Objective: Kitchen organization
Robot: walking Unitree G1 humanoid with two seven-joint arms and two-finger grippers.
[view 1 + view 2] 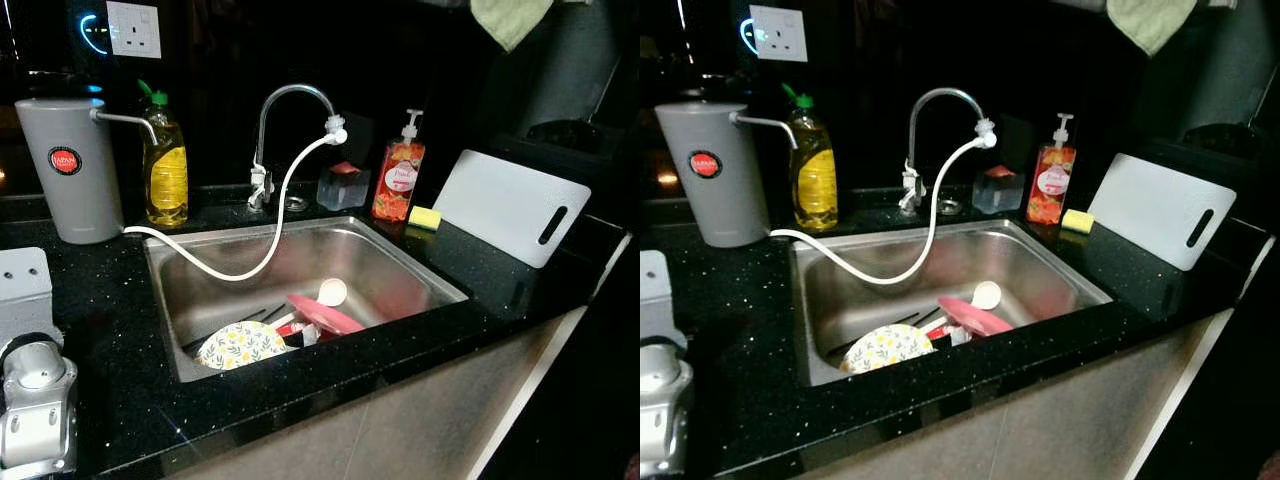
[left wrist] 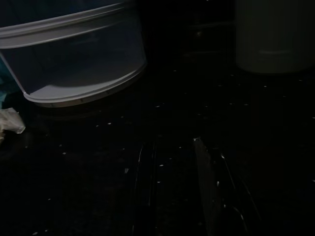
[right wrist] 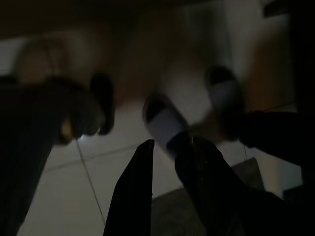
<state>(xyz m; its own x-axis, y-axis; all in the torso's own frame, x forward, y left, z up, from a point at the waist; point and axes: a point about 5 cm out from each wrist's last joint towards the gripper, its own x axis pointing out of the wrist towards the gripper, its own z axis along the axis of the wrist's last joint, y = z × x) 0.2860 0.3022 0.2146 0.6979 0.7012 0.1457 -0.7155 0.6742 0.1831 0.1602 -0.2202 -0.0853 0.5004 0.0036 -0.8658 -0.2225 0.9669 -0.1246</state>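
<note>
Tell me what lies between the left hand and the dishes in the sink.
The left hand hovers low over the black counter left of the sink. Only bare counter and the sink's near-left rim separate it from the floral plate. The white hose droops into the basin farther back, behind the dishes.

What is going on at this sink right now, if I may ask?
Nothing is being handled yet. The robot faces the steel sink, where a floral plate, a pink lid and a white spoon lie. Its left pincer hovers above the black counter; the right pincer hangs toward the tiled floor.
</note>
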